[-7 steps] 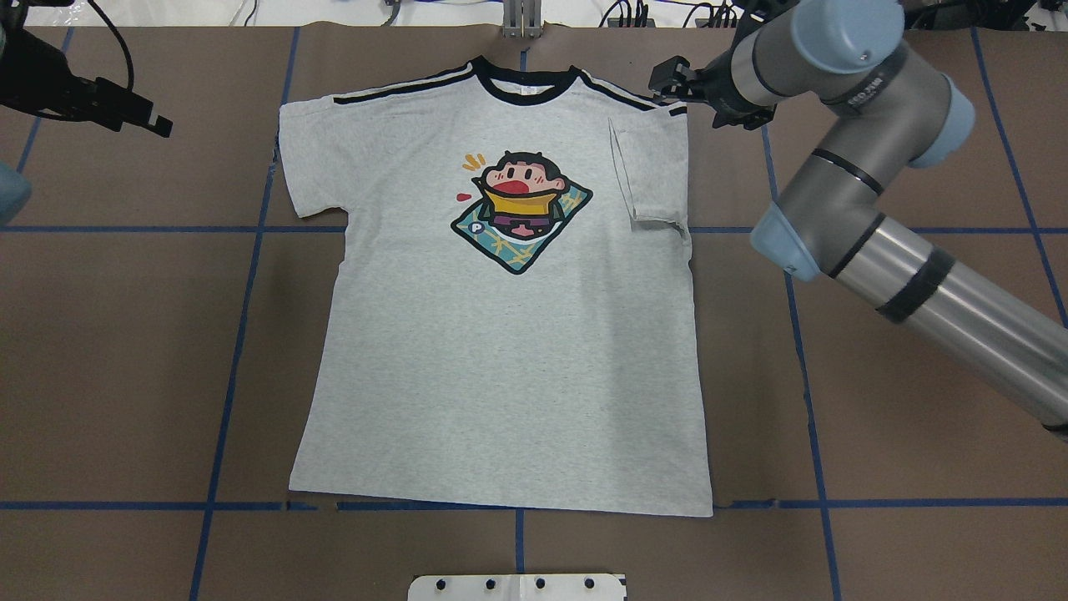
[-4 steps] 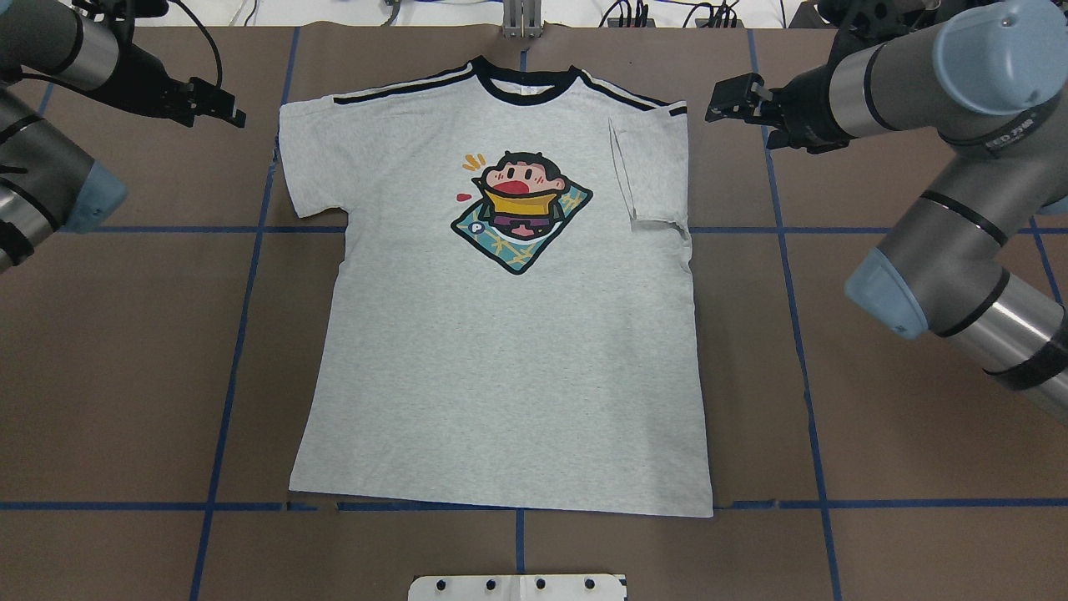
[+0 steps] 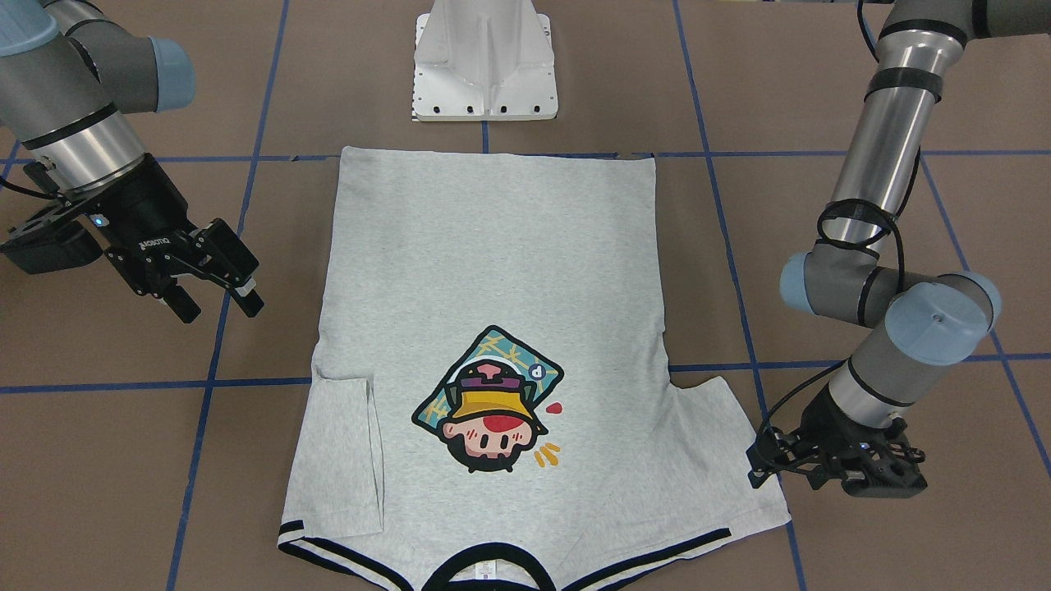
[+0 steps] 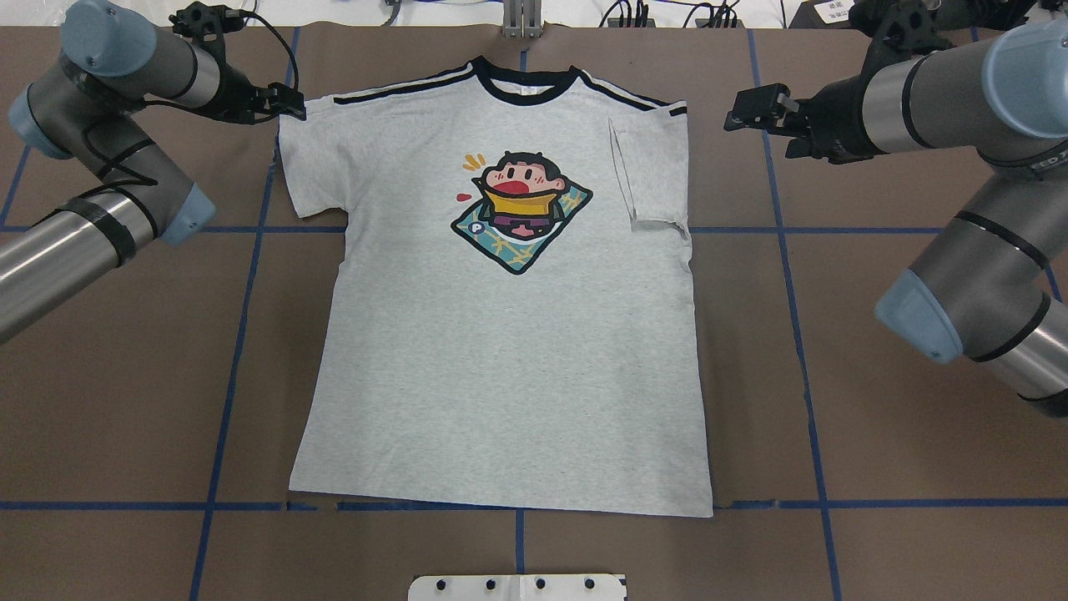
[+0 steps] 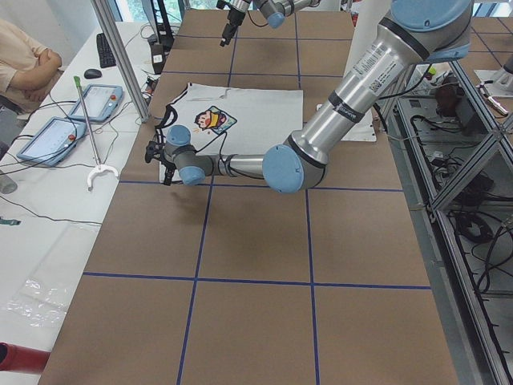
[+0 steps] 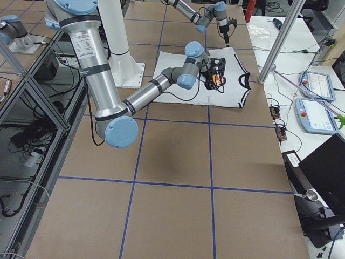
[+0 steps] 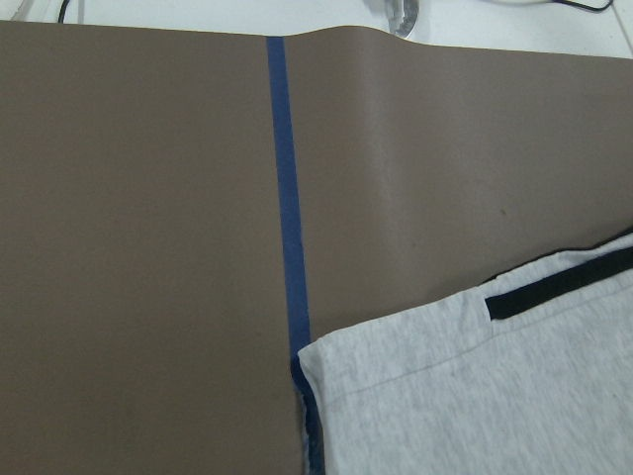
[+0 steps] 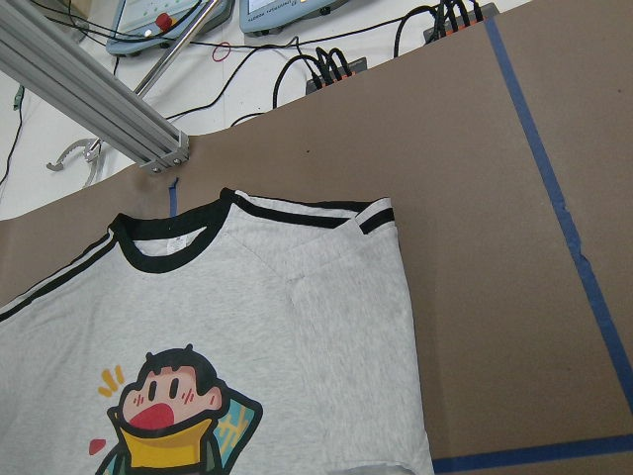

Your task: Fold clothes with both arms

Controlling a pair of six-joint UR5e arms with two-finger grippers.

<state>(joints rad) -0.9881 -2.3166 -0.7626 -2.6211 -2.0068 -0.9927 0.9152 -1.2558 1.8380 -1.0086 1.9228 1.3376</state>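
Observation:
The grey T-shirt (image 4: 501, 351) lies flat, print (image 4: 519, 209) up, collar at the far edge. Its sleeve on my right side is folded inward (image 4: 647, 175); the other sleeve (image 4: 304, 167) is spread out. My left gripper (image 4: 292, 104) is low at that sleeve's shoulder corner, looks open and holds nothing; it also shows in the front view (image 3: 755, 466). The left wrist view shows the sleeve corner (image 7: 475, 396) just ahead. My right gripper (image 4: 738, 113) is open and empty, off the shirt beside the folded shoulder; its fingers (image 3: 190, 312) are spread in the front view.
The white pedestal base (image 3: 484, 74) stands at the near edge. An aluminium post (image 8: 99, 89) and cables (image 4: 634, 12) sit at the far edge. Blue tape lines (image 4: 242, 317) cross the brown table cover. Operator tablets (image 5: 96, 100) lie beyond the table.
My left arm has swung in from the left to the spread sleeve's shoulder corner. My right gripper has drawn back to the right, away from the folded shoulder.

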